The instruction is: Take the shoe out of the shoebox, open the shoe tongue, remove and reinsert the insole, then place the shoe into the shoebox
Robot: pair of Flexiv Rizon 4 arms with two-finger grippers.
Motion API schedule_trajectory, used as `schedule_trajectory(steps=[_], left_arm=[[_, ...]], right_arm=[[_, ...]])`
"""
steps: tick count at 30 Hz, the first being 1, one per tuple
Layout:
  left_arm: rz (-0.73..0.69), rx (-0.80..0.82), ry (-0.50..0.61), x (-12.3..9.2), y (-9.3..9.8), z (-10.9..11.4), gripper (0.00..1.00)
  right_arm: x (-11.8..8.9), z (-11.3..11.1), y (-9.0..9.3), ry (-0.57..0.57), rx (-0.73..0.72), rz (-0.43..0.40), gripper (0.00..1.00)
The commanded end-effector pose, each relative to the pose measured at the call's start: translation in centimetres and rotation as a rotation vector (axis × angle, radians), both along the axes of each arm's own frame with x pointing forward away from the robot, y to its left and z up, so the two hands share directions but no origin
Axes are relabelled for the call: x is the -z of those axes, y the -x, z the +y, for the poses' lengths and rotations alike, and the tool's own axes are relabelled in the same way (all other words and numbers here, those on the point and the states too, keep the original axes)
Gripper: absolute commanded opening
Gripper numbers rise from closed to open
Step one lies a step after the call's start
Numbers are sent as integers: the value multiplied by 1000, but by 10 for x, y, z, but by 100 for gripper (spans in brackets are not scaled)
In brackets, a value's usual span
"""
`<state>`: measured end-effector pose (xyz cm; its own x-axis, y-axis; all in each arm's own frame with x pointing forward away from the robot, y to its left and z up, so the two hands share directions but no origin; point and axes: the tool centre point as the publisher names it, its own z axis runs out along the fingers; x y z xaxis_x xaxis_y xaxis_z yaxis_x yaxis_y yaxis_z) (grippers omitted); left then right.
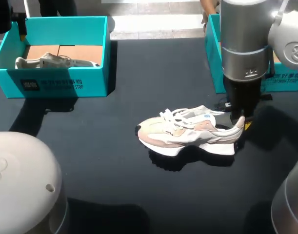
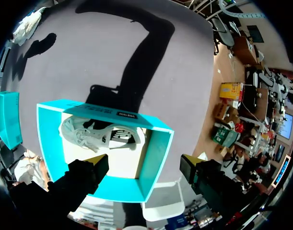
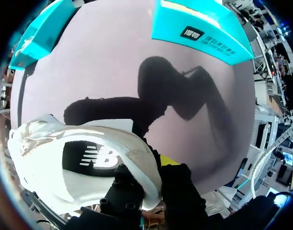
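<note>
A white and pale pink shoe [image 1: 188,130] is held upright above the dark table, toe pointing left. My right gripper [image 1: 239,124] comes down at its heel. In the right wrist view the right gripper [image 3: 153,177] is shut on the shoe's heel collar [image 3: 136,158], one finger inside and one outside; the dark insole [image 3: 93,155] shows within. A teal shoebox [image 1: 61,80] at the back left holds a second shoe [image 1: 53,61]. My left gripper [image 2: 145,163] hangs open above that shoebox [image 2: 156,153], its fingertips [image 2: 96,160] spread over the box's far left corner, touching nothing.
A second teal box [image 1: 213,53] stands at the back right, partly hidden behind my right arm. My left arm's white shell [image 1: 22,185] fills the front left corner. Bare dark table lies in front of and to the left of the shoe.
</note>
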<state>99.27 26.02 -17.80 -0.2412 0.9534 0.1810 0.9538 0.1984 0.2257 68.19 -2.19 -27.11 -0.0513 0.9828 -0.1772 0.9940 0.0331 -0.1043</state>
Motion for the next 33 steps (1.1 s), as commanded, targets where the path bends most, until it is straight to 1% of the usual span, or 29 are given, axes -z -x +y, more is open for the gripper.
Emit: schedule_trajectory(steps=[1, 4, 8, 12, 17, 21, 23, 26, 33], left_arm=[[-3, 1, -1, 0, 1, 0, 100], [-3, 1, -1, 0, 1, 0, 100], [-3, 1, -1, 0, 1, 0, 100], [-3, 1, -1, 0, 1, 0, 100], [-3, 1, -1, 0, 1, 0, 100], [-3, 1, -1, 0, 1, 0, 100], [-3, 1, -1, 0, 1, 0, 100], [-3, 1, -1, 0, 1, 0, 100], [-3, 1, -1, 0, 1, 0, 100]], right_arm=[[15, 5, 1, 27, -5, -1, 0], [25, 3, 3, 38, -3, 4, 0], [39, 8, 7, 66, -12, 5, 0], [50, 19, 9, 98, -37, -2, 0], [62, 33, 10, 122, -48, -37, 0], [69, 35, 7, 125, -13, -49, 0], [72, 36, 8, 125, -14, -37, 0], [76, 37, 11, 139, -48, -70, 0], [87, 34, 14, 165, -53, -90, 0]])
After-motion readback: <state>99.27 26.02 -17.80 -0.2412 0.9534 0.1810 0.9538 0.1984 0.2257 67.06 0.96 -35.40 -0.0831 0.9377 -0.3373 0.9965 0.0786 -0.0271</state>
